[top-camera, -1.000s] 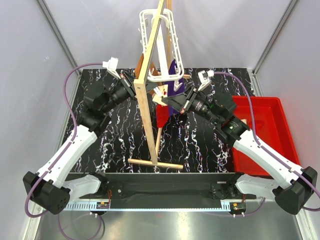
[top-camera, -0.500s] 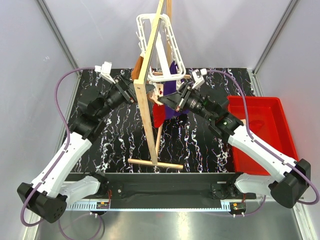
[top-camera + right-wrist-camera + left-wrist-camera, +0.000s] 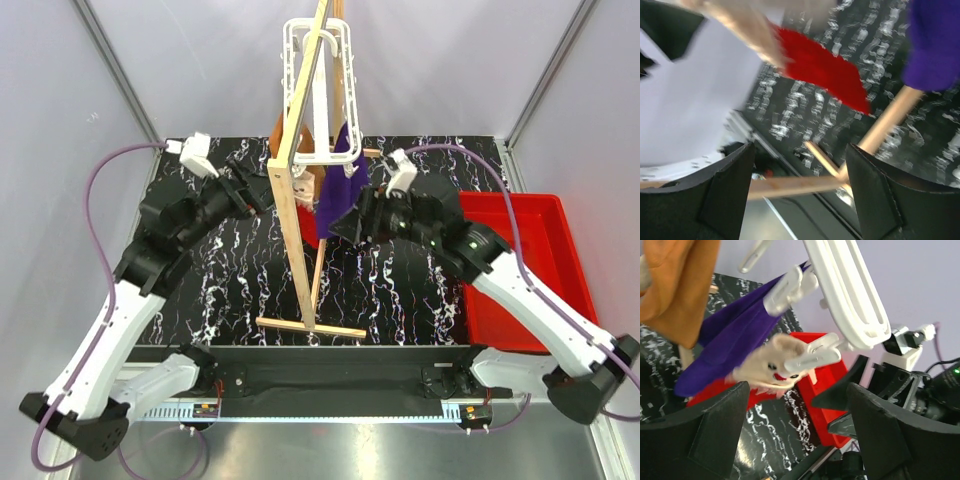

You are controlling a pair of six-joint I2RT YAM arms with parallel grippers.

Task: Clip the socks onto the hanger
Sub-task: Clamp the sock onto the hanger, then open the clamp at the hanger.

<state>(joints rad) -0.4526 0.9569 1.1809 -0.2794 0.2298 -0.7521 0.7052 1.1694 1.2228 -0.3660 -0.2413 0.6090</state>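
The white hanger hangs from the top of the wooden stand. One of the socks hangs from a white clip by its beige cuff. Its red foot droops beside the purple cloth. My left gripper is open just left of the stand's post, with the cuff above and beyond its empty jaws. My right gripper is open to the right of the sock and holds nothing. The red foot appears above its fingers in the blurred right wrist view.
A brown cloth and the purple cloth are also clipped to the hanger. A red bin sits at the right edge of the black marbled table. The stand's foot bars lie near the front.
Both grippers have opened and drawn back from the sock, the left to the left, the right down and right. The sock now hangs from its clip, and the hanger has swung back upright.
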